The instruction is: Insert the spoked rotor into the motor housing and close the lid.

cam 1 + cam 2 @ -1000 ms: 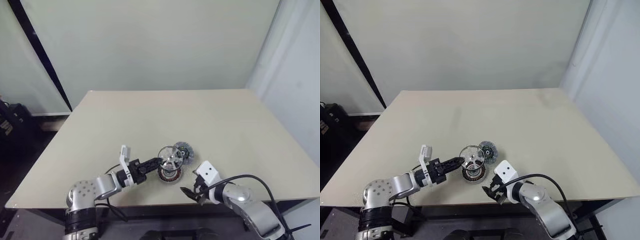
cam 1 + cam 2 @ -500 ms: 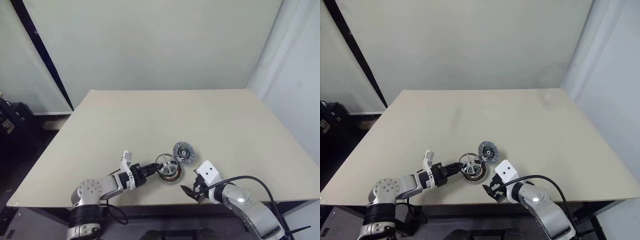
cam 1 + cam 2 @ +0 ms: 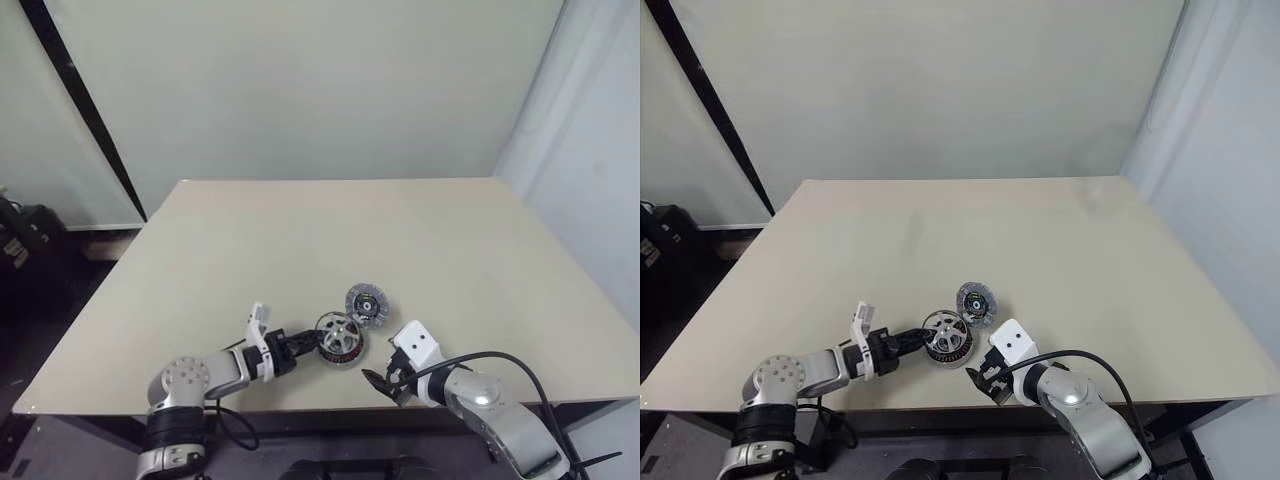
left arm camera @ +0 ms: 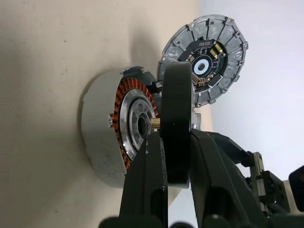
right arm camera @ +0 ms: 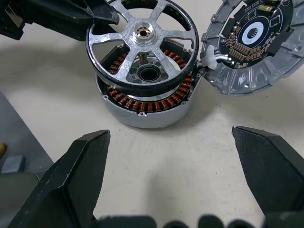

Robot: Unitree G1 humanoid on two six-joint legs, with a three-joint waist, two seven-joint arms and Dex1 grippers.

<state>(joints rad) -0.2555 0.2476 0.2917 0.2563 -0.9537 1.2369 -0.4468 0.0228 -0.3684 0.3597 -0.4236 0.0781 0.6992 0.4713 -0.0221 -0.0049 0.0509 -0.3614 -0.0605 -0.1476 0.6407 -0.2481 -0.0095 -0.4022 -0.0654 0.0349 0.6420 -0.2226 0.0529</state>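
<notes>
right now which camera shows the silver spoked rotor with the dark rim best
The right wrist view: the silver spoked rotor with the dark rim faces the camera, spokes and hub clear, just above the copper-wound round housing. The left wrist view shows it edge-on, pinched by the left hand. The head views show it small.

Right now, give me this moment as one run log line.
left gripper: shut on rotor | rotor: just above housing, not seated | lid: beside housing | right gripper: open

Head overview; wrist close-ups of motor housing (image 5: 145, 102)
</notes>
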